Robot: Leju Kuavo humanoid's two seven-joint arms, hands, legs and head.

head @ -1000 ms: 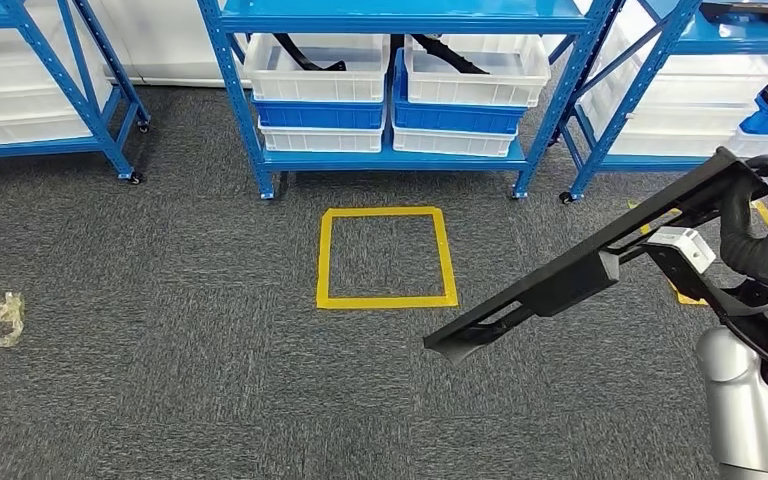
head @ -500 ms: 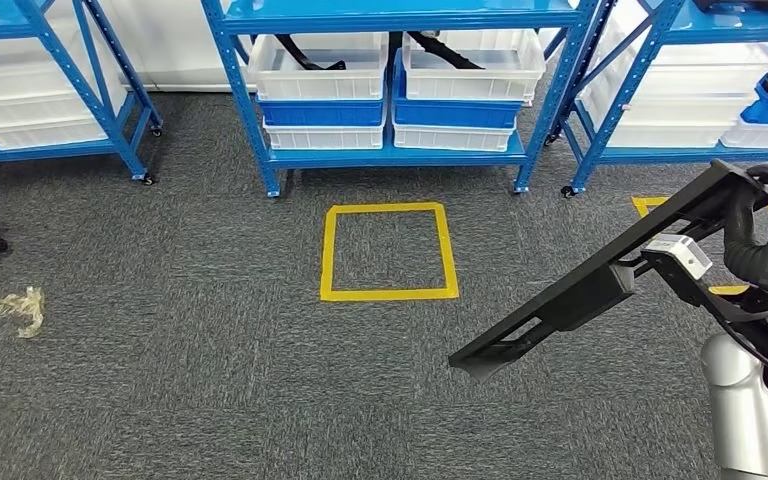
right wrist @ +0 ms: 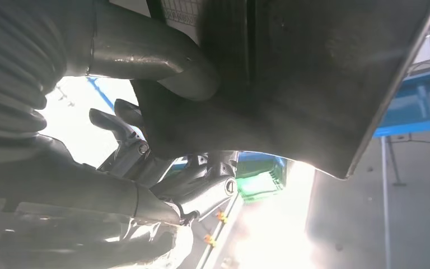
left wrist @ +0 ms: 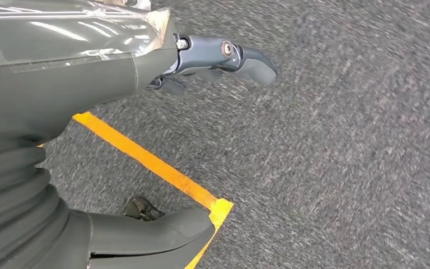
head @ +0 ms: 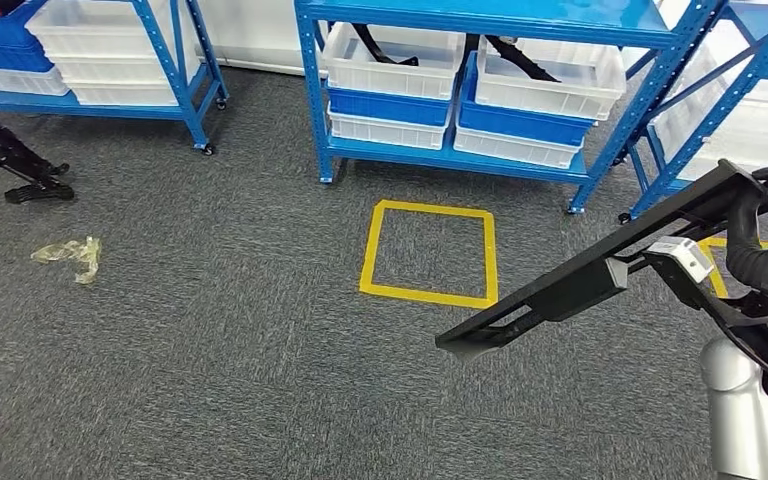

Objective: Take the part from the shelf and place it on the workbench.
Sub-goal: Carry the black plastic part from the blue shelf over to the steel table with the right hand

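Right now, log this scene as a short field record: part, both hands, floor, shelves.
part: long black part, carried above the carpet, slanting down to the robot's left
right hand: right hand grips the part's upper end
left hand: left hand holds nothing, fingers apart, over carpet
floor: yellow tape square; crumpled plastic scrap
shelves: blue shelf with white and blue bins

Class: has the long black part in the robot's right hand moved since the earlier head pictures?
No: the camera turned, shifting shelf and yellow square; the part stays in the right hand.
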